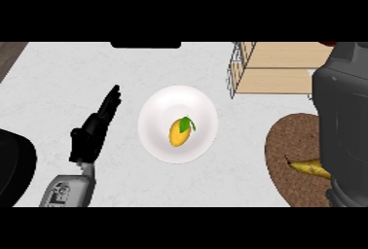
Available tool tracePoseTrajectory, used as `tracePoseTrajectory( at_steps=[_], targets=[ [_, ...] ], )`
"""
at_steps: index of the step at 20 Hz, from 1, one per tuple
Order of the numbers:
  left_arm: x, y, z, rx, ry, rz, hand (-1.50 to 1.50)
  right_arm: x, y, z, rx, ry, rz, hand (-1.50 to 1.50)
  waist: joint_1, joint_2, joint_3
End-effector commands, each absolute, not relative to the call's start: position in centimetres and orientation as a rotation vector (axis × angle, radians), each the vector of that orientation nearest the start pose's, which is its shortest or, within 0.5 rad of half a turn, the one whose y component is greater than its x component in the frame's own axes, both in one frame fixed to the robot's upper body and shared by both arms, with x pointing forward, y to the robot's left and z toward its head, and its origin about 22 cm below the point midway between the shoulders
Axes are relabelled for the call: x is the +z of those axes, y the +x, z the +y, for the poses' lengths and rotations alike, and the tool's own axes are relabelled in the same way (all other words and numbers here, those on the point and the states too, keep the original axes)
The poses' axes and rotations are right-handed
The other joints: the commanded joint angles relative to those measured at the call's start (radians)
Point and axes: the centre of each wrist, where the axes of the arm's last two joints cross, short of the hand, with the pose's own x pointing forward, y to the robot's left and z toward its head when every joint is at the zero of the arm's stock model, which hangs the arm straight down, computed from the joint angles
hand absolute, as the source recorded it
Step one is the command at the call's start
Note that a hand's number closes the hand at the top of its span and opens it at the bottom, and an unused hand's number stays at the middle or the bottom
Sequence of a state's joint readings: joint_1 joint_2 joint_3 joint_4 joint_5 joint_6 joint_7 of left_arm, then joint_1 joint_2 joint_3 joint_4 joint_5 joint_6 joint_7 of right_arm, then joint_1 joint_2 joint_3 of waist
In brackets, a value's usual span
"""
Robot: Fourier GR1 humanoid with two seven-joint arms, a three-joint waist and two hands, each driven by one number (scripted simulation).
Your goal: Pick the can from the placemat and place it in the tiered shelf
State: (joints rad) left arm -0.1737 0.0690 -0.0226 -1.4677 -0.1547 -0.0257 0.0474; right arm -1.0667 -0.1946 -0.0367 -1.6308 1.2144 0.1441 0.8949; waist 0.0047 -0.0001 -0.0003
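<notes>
1. You are looking down on 1 pale speckled surface [86, 73].
2. Your left robot hand [93, 131] is resting at the left, its fingers straight and holding nothing.
3. A large dark grey shape [345, 121] is covering the right edge; you cannot tell whether your right robot hand is open or closed.
4. 1 white plate [161, 104] is sitting in the middle, carrying 1 yellow mango [178, 133] with a green leaf.
5. 1 brown placemat [295, 151] is lying at the lower right with 1 banana [310, 167] on it.
6. The can is not showing anywhere you can see.
7. 1 tiered shelf [277, 68] with wooden boards and a wire frame is standing at the upper right.
</notes>
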Motion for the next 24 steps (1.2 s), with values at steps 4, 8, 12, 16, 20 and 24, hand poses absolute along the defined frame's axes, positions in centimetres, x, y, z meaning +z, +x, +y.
tracePoseTrajectory(
  at_steps=[4, 8, 12, 16, 20, 24],
  targets=[
    [1.0, 27.4, 21.0, -0.272, 0.112, -1.585, 0.00, 29.9, 36.6, -16.4, 0.207, -1.541, -1.577, 1.50, 0.006, 0.003, 0.000],
    [0.4, 27.5, 21.1, -0.274, 0.086, -1.572, 0.00, 29.7, 38.2, -15.3, 0.327, -1.564, -1.656, 1.50, 0.009, 0.003, 0.000],
    [1.5, 29.0, 20.8, -0.260, 0.103, -1.579, 0.00, 26.8, 39.4, -17.0, 0.240, -1.576, -1.625, 1.50, 0.001, 0.002, 0.000],
    [2.4, 28.0, 20.9, -0.268, 0.111, -1.587, 0.00, 26.9, 39.9, -18.7, -0.028, -1.322, -1.784, 1.50, 0.015, 0.004, 0.002],
    [1.6, 29.8, 22.1, -0.253, 0.092, -1.582, 0.00, 27.0, 41.1, -19.4, -0.031, -1.277, -1.837, 1.50, 0.003, 0.004, 0.000],
    [2.2, 27.9, 22.5, -0.265, 0.079, -1.567, 0.00, 26.6, 42.9, -20.4, -0.008, -1.281, -1.813, 1.50, 0.011, 0.003, 0.000]
  ],
)
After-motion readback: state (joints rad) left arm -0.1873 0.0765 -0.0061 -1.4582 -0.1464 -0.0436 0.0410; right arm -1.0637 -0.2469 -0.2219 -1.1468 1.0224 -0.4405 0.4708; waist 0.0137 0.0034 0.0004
